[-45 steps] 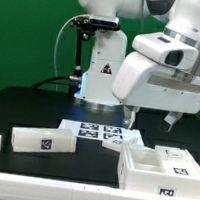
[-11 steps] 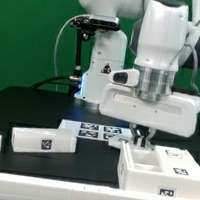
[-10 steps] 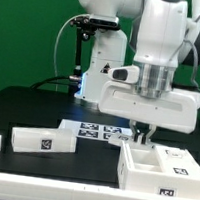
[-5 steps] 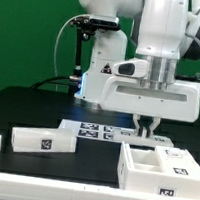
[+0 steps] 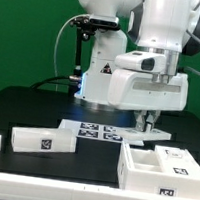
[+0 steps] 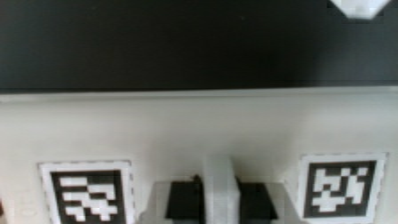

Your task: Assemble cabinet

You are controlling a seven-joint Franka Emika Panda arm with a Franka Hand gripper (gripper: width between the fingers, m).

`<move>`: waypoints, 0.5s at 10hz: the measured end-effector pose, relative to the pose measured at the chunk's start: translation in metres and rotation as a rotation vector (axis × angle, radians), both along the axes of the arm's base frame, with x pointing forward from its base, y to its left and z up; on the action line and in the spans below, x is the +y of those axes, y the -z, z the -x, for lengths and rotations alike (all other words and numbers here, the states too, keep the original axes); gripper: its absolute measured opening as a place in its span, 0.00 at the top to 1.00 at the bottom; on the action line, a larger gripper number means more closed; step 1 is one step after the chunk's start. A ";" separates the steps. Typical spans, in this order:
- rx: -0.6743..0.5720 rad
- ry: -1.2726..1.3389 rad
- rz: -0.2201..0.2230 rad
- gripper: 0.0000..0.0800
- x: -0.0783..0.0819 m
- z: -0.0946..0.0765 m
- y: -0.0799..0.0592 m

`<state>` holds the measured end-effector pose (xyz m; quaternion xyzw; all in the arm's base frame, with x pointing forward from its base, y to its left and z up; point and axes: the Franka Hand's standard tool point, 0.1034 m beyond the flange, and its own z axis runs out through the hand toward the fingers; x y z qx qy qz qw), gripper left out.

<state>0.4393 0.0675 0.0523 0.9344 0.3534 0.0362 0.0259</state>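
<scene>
on the cabinet (image 5: 140, 171), square tags (image 5: 174, 175)

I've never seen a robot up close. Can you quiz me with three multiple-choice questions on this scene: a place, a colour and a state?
1. Where does the small white part lie? A inside the cabinet box; B on the tabletop, at the exterior view's left of the box; C on a shelf.
2. What colour is the tabletop? A black; B green; C white.
3. The cabinet box stands: A open on top; B lidded; C upside down.
Answers: B, it lies apart from the box; A, the surface is black; A, its hollow shows from above.
</scene>
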 end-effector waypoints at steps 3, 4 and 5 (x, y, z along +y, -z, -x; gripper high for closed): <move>0.013 -0.386 0.053 0.92 0.002 -0.003 -0.001; 0.033 -0.554 0.078 0.92 0.007 -0.007 -0.003; 0.051 -0.691 0.102 0.92 0.016 -0.009 -0.005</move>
